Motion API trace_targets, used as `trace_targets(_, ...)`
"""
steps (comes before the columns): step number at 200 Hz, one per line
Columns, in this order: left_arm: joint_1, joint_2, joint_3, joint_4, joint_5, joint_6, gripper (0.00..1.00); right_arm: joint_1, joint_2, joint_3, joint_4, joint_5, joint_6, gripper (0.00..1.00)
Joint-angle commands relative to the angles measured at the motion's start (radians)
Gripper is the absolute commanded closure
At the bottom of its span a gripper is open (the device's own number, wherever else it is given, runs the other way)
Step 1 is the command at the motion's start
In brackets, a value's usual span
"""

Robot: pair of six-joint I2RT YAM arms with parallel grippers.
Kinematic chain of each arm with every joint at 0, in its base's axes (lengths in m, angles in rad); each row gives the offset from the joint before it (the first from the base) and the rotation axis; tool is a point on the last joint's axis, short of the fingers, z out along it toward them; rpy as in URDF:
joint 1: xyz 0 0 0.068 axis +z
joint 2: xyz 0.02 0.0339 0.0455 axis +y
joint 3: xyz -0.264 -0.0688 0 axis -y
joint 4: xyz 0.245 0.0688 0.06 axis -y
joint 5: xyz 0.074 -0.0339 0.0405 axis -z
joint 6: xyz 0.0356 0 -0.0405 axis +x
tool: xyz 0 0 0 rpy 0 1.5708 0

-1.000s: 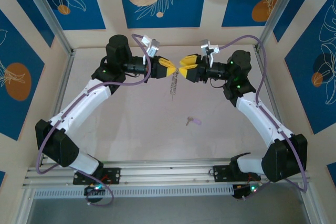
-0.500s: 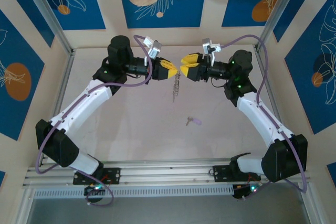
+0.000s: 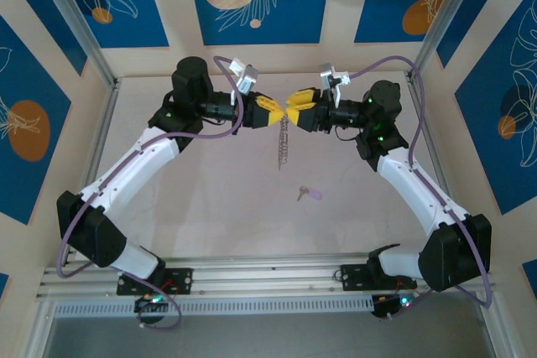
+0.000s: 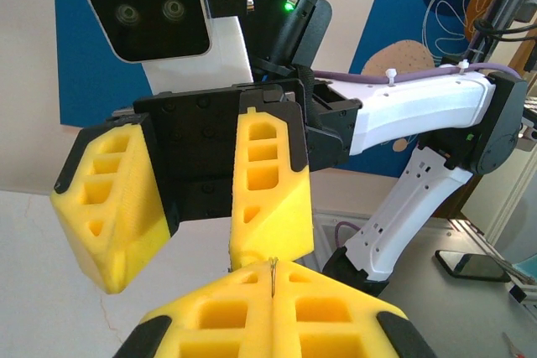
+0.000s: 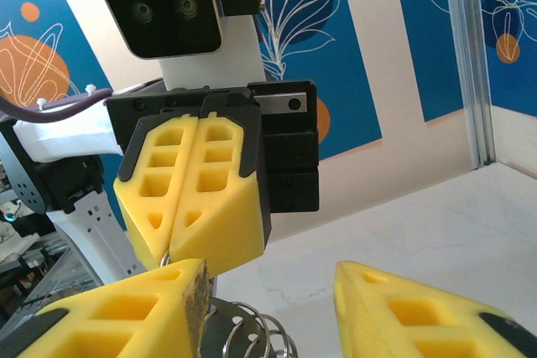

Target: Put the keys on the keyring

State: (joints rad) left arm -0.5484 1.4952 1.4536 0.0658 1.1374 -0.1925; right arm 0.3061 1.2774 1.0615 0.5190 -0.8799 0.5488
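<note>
Silvery-white wire of the keyring [image 3: 284, 147], pinched at its top in the clenched left gripper [image 3: 273, 112] and dangling free below it, long axis running down from the grip toward the bench [image 3: 210, 207]. From the left wrist, just a thin strand nipped in the seam of the shut yellow pads [image 4: 319, 316].

Facing it nose to nose, the right gripper [image 3: 298, 106]: jaws parted, grasping nothing. In the right wrist view, coils of the ring low between those jaws and close to one pad; cannot tell whether touching.

Small key [image 3: 309, 194] flat on the bench, lilac head to the right, shaft to the left, lying toward the near edge from both grippers and apart from the hanging ring.

Likely hinges on exactly that: free gripper up beside the ring, key down below and somewhat nearer the right arm. Probably a job for the right, closing on the ring, then the left letting go. Bare bench all round the key, nothing crowding an approach.
</note>
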Motion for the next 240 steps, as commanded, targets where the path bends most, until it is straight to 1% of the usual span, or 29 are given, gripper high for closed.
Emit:
trace_targets(1,-0.007,0.007,0.007,0.015,0.027,-0.001,1.00,-0.016,-0.038,-0.027,-0.004,0.005,-0.009,0.52)
trace_targets(26,-0.006,0.004,0.004,0.015,0.027,0.001,1.00,-0.042,-0.069,-0.046,-0.005,0.015,-0.003,0.48)
trace_targets(53,-0.007,0.004,0.004,0.017,0.027,0.001,1.00,-0.044,-0.086,-0.052,-0.004,0.006,0.003,0.45)
trace_targets(101,-0.007,0.004,0.003,0.017,0.025,0.000,1.00,-0.017,-0.073,-0.035,0.001,-0.013,0.003,0.44)
trace_targets(118,-0.007,0.003,0.002,0.017,0.025,0.000,1.00,-0.004,-0.063,-0.026,-0.005,-0.015,-0.004,0.45)
trace_targets(145,-0.007,0.005,0.002,0.019,0.025,-0.001,1.00,0.012,-0.051,-0.015,-0.005,-0.014,-0.007,0.50)
trace_targets(174,-0.007,0.005,0.002,0.019,0.025,-0.002,1.00,0.022,-0.038,-0.008,-0.005,-0.013,-0.010,0.57)
trace_targets(219,-0.007,0.006,0.000,0.022,0.030,-0.004,1.00,0.027,-0.024,0.002,0.008,-0.004,-0.009,0.72)
trace_targets(240,-0.007,0.006,0.001,0.023,0.032,-0.005,1.00,0.029,-0.021,0.003,0.018,-0.001,-0.003,0.83)
